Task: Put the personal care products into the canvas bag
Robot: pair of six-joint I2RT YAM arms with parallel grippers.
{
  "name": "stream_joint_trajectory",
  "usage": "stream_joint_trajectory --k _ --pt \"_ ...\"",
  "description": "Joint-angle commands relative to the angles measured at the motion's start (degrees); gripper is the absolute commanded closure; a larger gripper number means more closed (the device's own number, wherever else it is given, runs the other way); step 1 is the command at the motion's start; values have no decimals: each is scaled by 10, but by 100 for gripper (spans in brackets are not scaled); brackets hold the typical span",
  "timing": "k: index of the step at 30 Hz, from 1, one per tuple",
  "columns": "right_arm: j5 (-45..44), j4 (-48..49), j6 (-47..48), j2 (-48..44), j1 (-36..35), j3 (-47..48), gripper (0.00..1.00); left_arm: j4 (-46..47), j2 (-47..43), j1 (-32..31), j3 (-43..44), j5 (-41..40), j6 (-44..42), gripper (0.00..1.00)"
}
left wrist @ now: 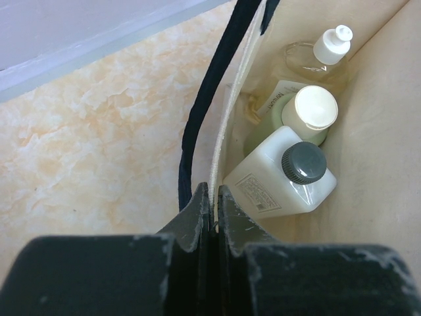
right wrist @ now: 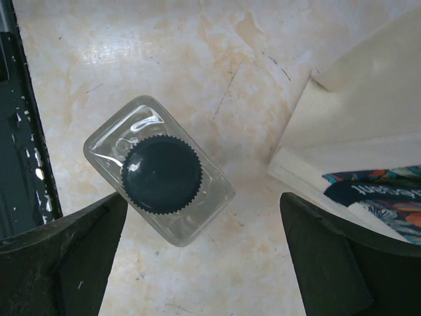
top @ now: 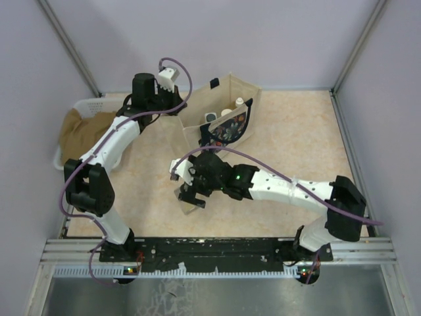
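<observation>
left gripper [left wrist: 209, 192]: closed, pinching the canvas bag [left wrist: 385, 145] by its rim | right gripper [right wrist: 204, 217]: hovering with fingers spread wide, gripping nothing | clear square bottle [right wrist: 161, 172]: standing upright on the table [right wrist: 197, 52] between the right fingers, just beside the bag | amber bottle [left wrist: 309, 58], olive-green bottle [left wrist: 314, 108], white rectangular bottle [left wrist: 279, 181]: sitting inside the bag

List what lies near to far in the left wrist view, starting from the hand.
The left hand, pinching the rim of the canvas bag → white rectangular bottle with dark cap → olive-green bottle with cream cap → amber clear bottle with white cap.
</observation>
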State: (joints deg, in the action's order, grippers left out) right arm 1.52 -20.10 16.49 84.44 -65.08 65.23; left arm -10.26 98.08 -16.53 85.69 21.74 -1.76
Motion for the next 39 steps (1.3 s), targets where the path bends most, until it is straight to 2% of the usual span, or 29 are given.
stream_joint_trajectory --k 1,12,16,24,32,36,39 --pt "45 50 48 5 4 14 1 25 -3 7 3 10 -4 100" --pt "82 11 85 85 3 69 1 38 -2 13 -7 20 0 100" --pt "79 -7 86 113 4 83 6 42 -2 17 -8 25 0 100" --pt "83 -29 79 128 4 100 37 46 -3 21 -12 32 2 100" --pt "67 -18 49 108 4 83 77 48 -3 23 -15 34 4 100" --pt "32 13 8 57 4 56 86 46 -3 23 -17 35 5 100" --pt "-36 4 -35 24 4 57 92 46 -2 23 -18 35 6 100"
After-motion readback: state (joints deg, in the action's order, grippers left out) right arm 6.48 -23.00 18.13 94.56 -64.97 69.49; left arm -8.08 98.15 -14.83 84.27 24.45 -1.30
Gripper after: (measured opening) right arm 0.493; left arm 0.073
